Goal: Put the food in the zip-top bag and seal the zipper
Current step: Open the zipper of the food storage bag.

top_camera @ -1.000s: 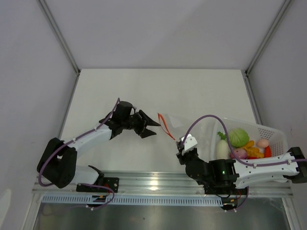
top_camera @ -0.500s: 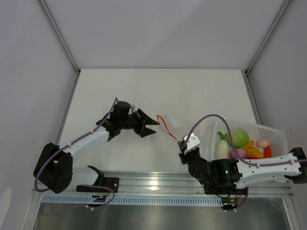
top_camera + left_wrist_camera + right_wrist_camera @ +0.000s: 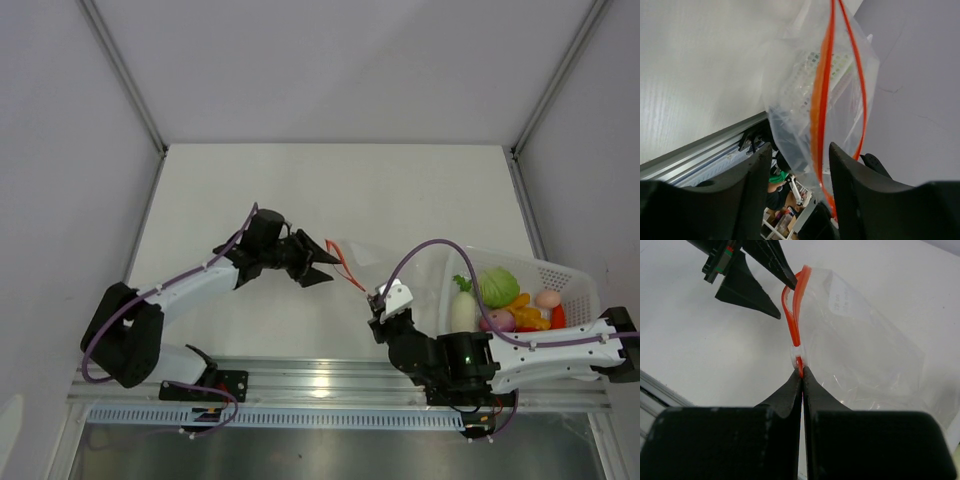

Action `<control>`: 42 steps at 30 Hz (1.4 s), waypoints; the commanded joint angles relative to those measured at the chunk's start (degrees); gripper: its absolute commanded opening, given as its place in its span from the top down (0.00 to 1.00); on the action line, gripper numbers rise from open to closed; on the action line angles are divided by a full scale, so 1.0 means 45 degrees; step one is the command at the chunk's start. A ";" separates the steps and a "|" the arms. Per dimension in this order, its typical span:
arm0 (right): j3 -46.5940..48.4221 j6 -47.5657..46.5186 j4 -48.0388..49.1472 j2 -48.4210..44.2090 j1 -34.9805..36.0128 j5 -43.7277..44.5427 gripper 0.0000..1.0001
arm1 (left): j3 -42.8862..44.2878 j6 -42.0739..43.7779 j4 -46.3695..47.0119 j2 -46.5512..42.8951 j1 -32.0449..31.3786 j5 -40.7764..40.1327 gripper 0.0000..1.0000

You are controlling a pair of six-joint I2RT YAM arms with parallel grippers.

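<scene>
Zip-top bag (image 3: pixel 865 340) is empty, food (image 3: pixel 497 288) sits in the white basket (image 3: pixel 575 272); right gripper (image 3: pixel 801 372) pinches the zipper (image 3: pixel 792 315), left gripper (image 3: pixel 328 268) gapes at its mouth.

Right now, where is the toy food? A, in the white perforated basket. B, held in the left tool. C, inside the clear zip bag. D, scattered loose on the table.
A: the top view shows the toy foods piled together in the white basket at the right, while the clear bag looks empty.
</scene>
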 commanded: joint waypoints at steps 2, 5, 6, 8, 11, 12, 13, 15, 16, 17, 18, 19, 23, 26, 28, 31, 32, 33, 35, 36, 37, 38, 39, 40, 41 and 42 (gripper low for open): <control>0.0420 0.0008 0.0710 0.0074 0.0108 0.0521 1.00 | 0.1396 0.0014 0.0160 0.0625 -0.0465 -0.0014 0.65; 0.0770 0.0554 0.0029 0.0132 0.0108 0.0736 1.00 | 0.1107 0.0053 0.0782 0.0666 -0.0485 0.0161 0.82; 0.0888 0.0767 -0.0245 0.0191 0.0108 0.0755 1.00 | 0.1066 0.0111 0.0882 0.0646 -0.0485 0.0142 0.83; 0.1122 0.1549 -0.0907 0.0425 0.0108 0.0853 1.00 | 0.1142 0.0501 0.0806 0.0607 -0.0543 0.0103 0.86; 0.1610 0.2602 -0.1843 0.0835 0.0108 0.0775 0.97 | 0.1435 0.1184 0.0532 0.0607 -0.0602 0.0181 0.99; 0.2056 0.3128 -0.2429 0.0952 0.0127 0.0794 0.87 | 0.1591 0.1437 0.0377 0.0549 -0.0602 0.0220 0.99; 0.2428 0.3926 -0.3208 0.1050 0.0108 0.0872 0.72 | 0.1941 0.2387 0.0085 0.0451 -0.0602 0.0143 0.99; 0.3291 0.7068 -0.6505 0.1304 0.0108 0.0834 0.39 | 0.3575 0.3932 -0.1529 0.0197 -0.0602 -0.0498 0.99; 0.4123 0.8180 -0.7600 0.1343 0.0108 0.0602 0.26 | 0.4029 0.5545 -0.3743 0.0177 -0.0621 -0.1605 0.99; 0.4537 0.9912 -0.9564 0.1363 0.0108 0.0348 0.22 | 0.4421 0.6238 -0.4616 0.0138 -0.0641 -0.2157 0.99; 0.4889 1.0413 -1.0221 0.1324 0.0108 0.0075 0.14 | 0.4695 0.6825 -0.5224 -0.0075 -0.0641 -0.2646 0.99; 0.5318 1.0669 -1.0576 0.1247 0.0127 -0.0238 0.07 | 0.5278 0.7701 -0.6023 -0.0193 -0.0641 -0.3115 1.00; 0.5713 1.1276 -1.0602 0.0525 0.0127 -0.1431 0.01 | 0.6141 0.9600 -0.6868 -0.0838 -0.0641 -0.4564 0.99; 0.5209 1.0073 -0.8076 -0.0743 0.0088 -0.1607 0.01 | 0.7366 1.0637 -0.8249 -0.0586 -0.0972 -0.5534 0.99; 0.5107 0.8608 -0.6698 -0.1409 -0.0203 -0.1803 0.01 | 0.8305 1.1107 -0.8918 -0.0216 -0.1497 -0.6202 0.99; 0.6159 0.7806 -0.6808 -0.0633 -0.1879 -0.2814 0.23 | 0.8720 1.1011 -0.9896 0.0195 -0.2297 -0.7122 1.00; 0.7032 0.7724 -0.7042 -0.0204 -0.3122 -0.3399 0.30 | 0.9108 1.0933 -1.0053 0.0293 -0.2514 -0.7549 0.99; 0.7447 0.7742 -0.7315 0.0303 -0.3792 -0.4739 0.37 | 0.9228 1.0739 -1.0460 0.0410 -0.2729 -0.8095 0.99; 0.8460 0.7897 -0.7960 0.1768 -0.5681 -0.6152 0.43 | 0.9987 1.0485 -1.0931 0.0956 -0.3393 -0.8547 0.99; 0.8699 0.8053 -0.8194 0.2199 -0.6118 -0.6700 0.41 | 1.0358 1.0406 -1.1320 0.1152 -0.3550 -0.8820 0.99; 0.8856 0.8132 -0.8274 0.2822 -0.6393 -0.7440 0.38 | 1.0536 1.0347 -1.1498 0.1347 -0.3861 -0.8939 1.00; 0.8935 0.8133 -0.8159 0.3021 -0.6628 -0.7738 0.38 | 1.0635 1.0288 -1.1596 0.1658 -0.3999 -0.9037 0.99; 0.8916 0.8114 -0.7964 0.3178 -0.7037 -0.8069 0.38 | 1.0790 1.0152 -1.1694 0.1739 -0.4097 -0.9115 0.99; 0.8858 0.8113 -0.7614 0.3334 -0.7292 -0.8981 0.37 | 1.0811 1.0112 -1.1714 0.1817 -0.4292 -0.9135 0.99; 0.8819 0.8191 -0.7514 0.3684 -0.7585 -0.9493 0.37 | 1.0811 1.0054 -1.1714 0.1914 -0.4371 -0.9116 0.99; 0.8780 0.8230 -0.7417 0.3842 -0.7800 -0.9904 0.37 | 1.0831 0.9937 -1.1695 0.1935 -0.4410 -0.9116 0.99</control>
